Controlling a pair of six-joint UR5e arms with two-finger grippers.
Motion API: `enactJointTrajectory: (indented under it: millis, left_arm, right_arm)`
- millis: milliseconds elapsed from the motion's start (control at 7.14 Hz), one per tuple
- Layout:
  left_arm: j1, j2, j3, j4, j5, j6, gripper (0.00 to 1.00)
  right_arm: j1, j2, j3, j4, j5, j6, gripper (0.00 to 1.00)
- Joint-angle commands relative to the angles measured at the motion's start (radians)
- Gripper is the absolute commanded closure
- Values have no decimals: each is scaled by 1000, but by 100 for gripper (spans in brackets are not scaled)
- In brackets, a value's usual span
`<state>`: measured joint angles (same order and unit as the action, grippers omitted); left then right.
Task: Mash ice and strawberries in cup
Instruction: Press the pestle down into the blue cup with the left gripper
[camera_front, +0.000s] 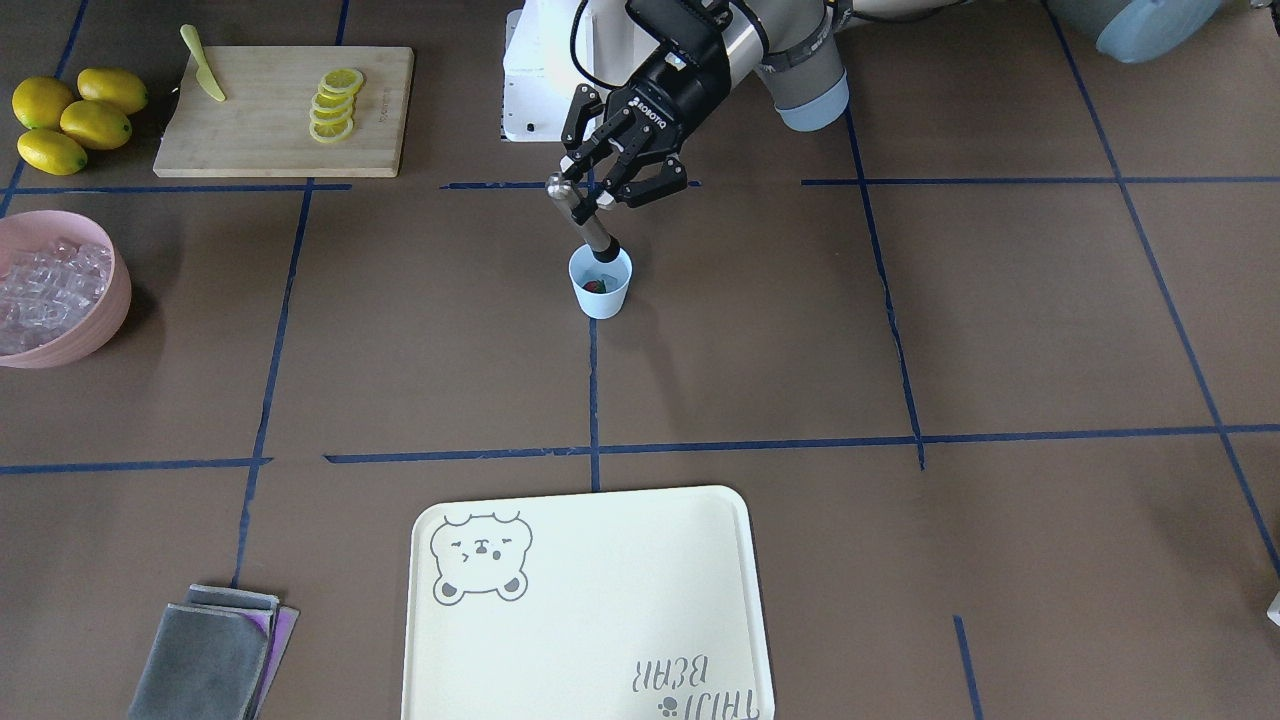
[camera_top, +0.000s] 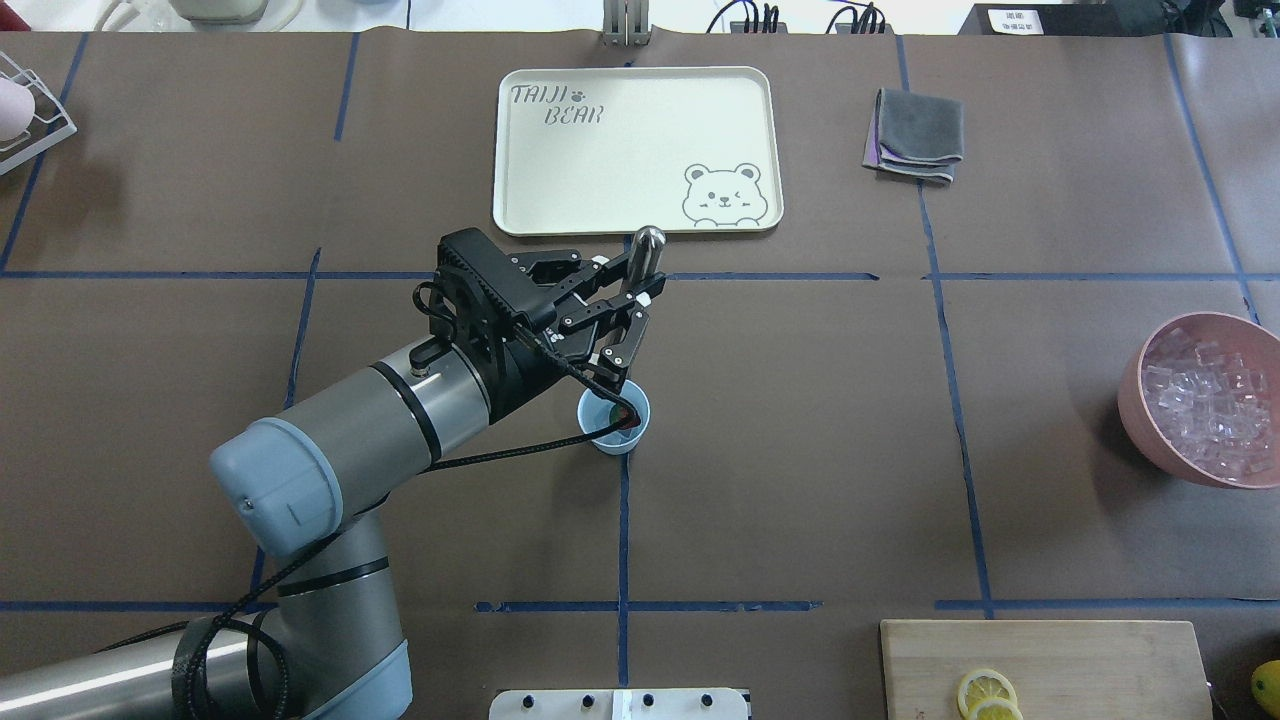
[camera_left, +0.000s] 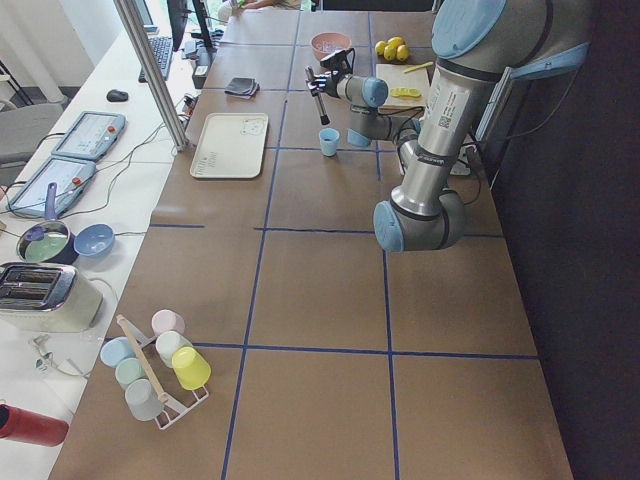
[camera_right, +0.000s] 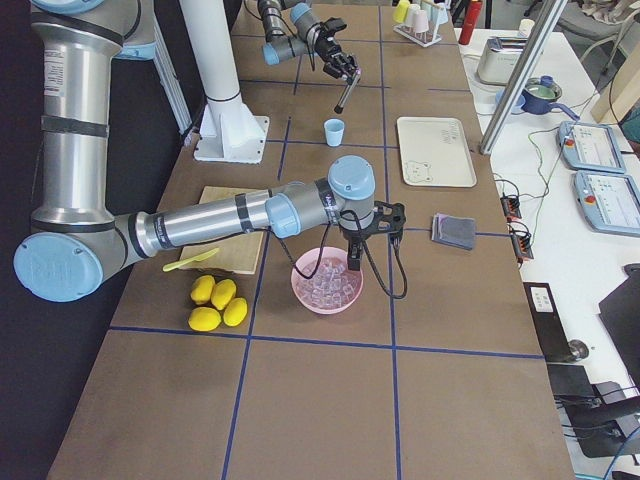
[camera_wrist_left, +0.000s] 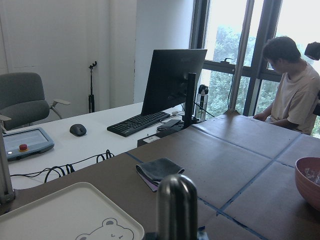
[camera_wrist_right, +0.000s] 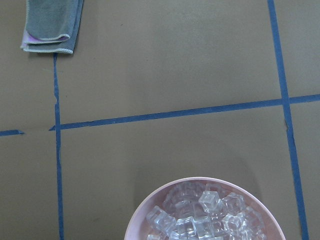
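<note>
On the desk (camera_top: 800, 450) the left fingers (camera_top: 612, 352) pinch a metal muddler (camera_top: 648, 245), its tip at the mouth of the cup (camera_top: 641, 428), which holds the strawberry (camera_front: 596, 286). Far right, ice (camera_top: 1205, 400) fills a pink bowl (camera_top: 1133, 395); the right fingers (camera_right: 355, 255) above it are spread.

You see the near right arm stretched across the table, and its right gripper (camera_right: 355, 258) hangs just above the pink bowl (camera_right: 298, 283) of ice (camera_right: 328, 288). From here you can tell that its fingers are apart. Four lemons (camera_right: 218, 303) lie beside the bowl. Far behind, the left gripper (camera_right: 346, 72) holds a tilted rod (camera_right: 344, 97), with its lower end just over the cup (camera_right: 334, 132). The pale tray (camera_right: 436, 152) lies near the cup.
</note>
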<state>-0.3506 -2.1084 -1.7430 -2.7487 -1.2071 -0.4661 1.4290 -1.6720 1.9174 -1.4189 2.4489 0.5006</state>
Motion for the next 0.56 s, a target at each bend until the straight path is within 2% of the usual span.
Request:
enactJointTrajectory:
  millis: [0, 420]
  left_arm:
    - [18, 1, 28, -17, 3, 21, 100]
    - [33, -7, 75, -17, 7, 21, 100]
  right_arm:
    - [1, -2, -1, 0, -1, -1, 1]
    - [1, -3, -3, 0, -1, -1, 1]
